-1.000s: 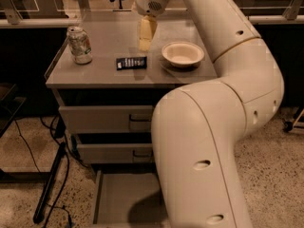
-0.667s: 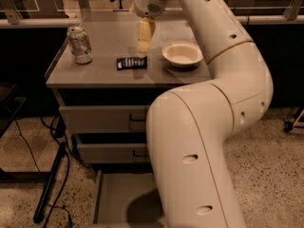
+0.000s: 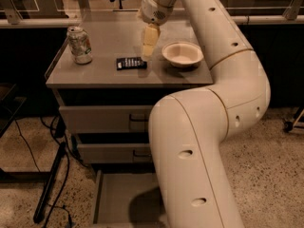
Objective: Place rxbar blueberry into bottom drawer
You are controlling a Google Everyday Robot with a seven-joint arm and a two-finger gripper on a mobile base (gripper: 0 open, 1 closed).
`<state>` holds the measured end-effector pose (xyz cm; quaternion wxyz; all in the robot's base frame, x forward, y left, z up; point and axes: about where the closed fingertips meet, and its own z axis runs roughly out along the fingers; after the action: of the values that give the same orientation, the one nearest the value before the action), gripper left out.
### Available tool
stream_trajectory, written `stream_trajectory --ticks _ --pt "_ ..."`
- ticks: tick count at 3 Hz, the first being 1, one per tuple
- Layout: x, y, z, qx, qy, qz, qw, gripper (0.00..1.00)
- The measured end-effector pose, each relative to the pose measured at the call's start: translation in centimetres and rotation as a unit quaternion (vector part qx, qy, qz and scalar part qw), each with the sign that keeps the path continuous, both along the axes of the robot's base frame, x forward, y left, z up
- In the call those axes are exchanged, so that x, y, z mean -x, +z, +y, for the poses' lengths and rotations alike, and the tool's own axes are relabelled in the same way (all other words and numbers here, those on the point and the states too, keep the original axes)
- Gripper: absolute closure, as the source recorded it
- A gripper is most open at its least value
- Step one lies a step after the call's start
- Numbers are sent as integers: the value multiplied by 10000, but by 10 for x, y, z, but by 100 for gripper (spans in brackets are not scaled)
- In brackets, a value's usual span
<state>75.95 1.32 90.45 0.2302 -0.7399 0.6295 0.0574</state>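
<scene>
Just above rxbar blueberry (image 3: pixel 131 63): gripper (image 3: pixel 146 55), jaws unreadable; soda can (image 3: pixel 80 45), bowl (image 3: pixel 182 54) flank; arm (image 3: pixel 190 151) partly hides bottom drawer (image 3: pixel 121 198).

Recorded 0 legible texts. Noted pale lettering on rxbar blueberry (image 3: pixel 131 63) wrapper, too small to read; printing on soda can (image 3: pixel 80 44) likewise unreadable. Logged gripper (image 3: pixel 145 53) just above cabinet top (image 3: pixel 104 75), at bar's right end.

bottom drawer (image 3: pixel 118 198) partly hidden behind arm (image 3: pixel 199 141), gripper (image 3: pixel 148 44) above rxbar blueberry (image 3: pixel 131 63)
</scene>
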Motion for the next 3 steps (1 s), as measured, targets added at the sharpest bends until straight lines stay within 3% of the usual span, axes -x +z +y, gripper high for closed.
stream_trajectory --ticks 2,3 --pt "-8 -1 5 -21 -65 -102 9999 0" --pt "-12 -19 16 4 -23 54 10000 0"
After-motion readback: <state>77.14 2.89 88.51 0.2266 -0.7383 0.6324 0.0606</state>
